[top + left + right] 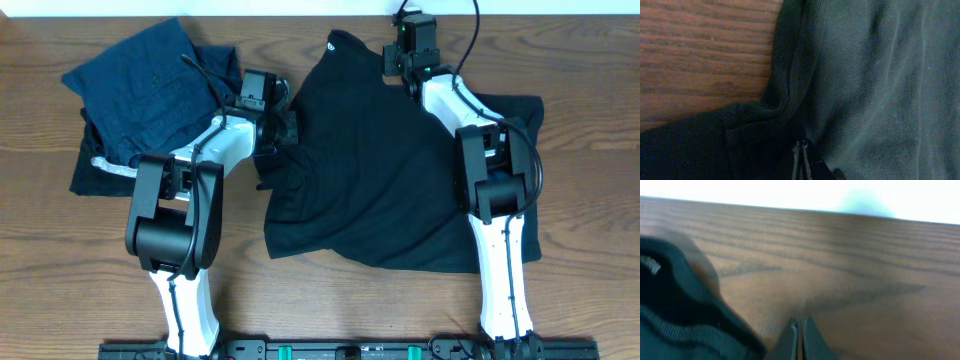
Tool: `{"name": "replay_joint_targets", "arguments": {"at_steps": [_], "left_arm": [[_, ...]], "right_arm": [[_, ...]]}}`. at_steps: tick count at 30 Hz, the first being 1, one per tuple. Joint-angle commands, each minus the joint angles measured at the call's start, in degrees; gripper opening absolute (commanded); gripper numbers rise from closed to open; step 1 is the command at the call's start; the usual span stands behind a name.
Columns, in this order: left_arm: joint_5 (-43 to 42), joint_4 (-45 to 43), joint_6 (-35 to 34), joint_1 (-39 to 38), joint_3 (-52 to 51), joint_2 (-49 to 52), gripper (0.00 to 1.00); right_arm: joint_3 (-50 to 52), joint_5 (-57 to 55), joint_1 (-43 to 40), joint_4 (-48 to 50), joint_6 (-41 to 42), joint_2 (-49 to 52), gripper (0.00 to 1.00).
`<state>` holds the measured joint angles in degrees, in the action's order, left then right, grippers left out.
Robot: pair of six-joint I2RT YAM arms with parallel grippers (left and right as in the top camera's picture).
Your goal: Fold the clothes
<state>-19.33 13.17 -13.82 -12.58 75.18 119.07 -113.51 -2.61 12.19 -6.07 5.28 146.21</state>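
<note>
The left gripper is closed and empty just over a bunched ridge of the black top, at the garment's left edge. The right gripper has its tips all but together with nothing between them, low over the bare counter just beside the collar and its white neck label. The top lies spread across the middle of the counter. At far left sits a pile of navy folded garments.
</note>
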Motion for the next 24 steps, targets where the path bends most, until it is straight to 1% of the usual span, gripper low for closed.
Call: {"name": "replay_joint_targets", "arguments": {"at_steps": [1,2,4,6,7,8,10,13,14,15,16,17,21,24], "left_arm": [[0.9,0.5,1.6,0.0,2.4,-6.4,0.06],[1.7,0.7,1.6,0.1,2.5,-8.7,0.06],[4.7,1.8,1.5,0.1,2.5,-14.0,0.07],[7.6,4.0,1.5,0.1,2.5,-19.1,0.07],[8.6,5.8,1.5,0.1,2.5,-22.1,0.07],[8.9,7.0,1.5,0.1,2.5,-23.8,0.07],[8.9,10.4,1.5,0.1,2.5,-27.5,0.07],[8.9,16.2,1.5,0.1,2.5,-30.5,0.08],[8.9,18.1,1.5,0.1,2.5,-30.8,0.07],[8.9,19.9,1.3,0.1,2.5,-30.8,0.07],[8.9,22.0,1.0,0.1,2.5,-30.6,0.08],[8.7,23.9,0.9,0.0,2.5,-30.1,0.07],[5.0,29.4,0.9,-0.1,2.5,-27.2,0.07],[1.4,31.3,2.3,-0.3,2.5,-24.7,0.07]], "right_arm": [[-0.1,-0.6,-0.3,-4.6,-1.1,-10.0,0.32],[-0.1,-0.6,-0.5,-7.7,-1.1,-12.2,0.41],[-0.1,-0.6,-1.0,-15.5,-1.1,-17.0,0.51],[-0.1,-0.6,-1.8,-23.9,-1.0,-21.6,0.58],[-0.1,-0.6,-2.5,-29.7,-1.0,-24.3,0.59],[-0.1,-0.6,-3.1,-33.0,-1.0,-25.9,0.57],[-0.1,-0.5,-4.7,-41.6,0.3,-28.9,0.48],[-0.1,-0.6,-7.6,-52.9,2.7,-31.0,0.28],[-0.1,-0.5,-8.6,-55.7,3.5,-31.0,0.18],[0.0,-0.6,-9.6,-58.2,4.2,-31.0,0.13],[0.2,-0.5,-10.8,-60.7,4.2,-30.5,0.05],[0.5,-0.4,-12.2,-63.2,4.2,-30.0,0.01],[3.0,2.9,-16.2,-69.0,4.2,-28.9,0.01],[6.2,5.4,-18.6,-71.7,4.7,-28.9,0.01]]}}
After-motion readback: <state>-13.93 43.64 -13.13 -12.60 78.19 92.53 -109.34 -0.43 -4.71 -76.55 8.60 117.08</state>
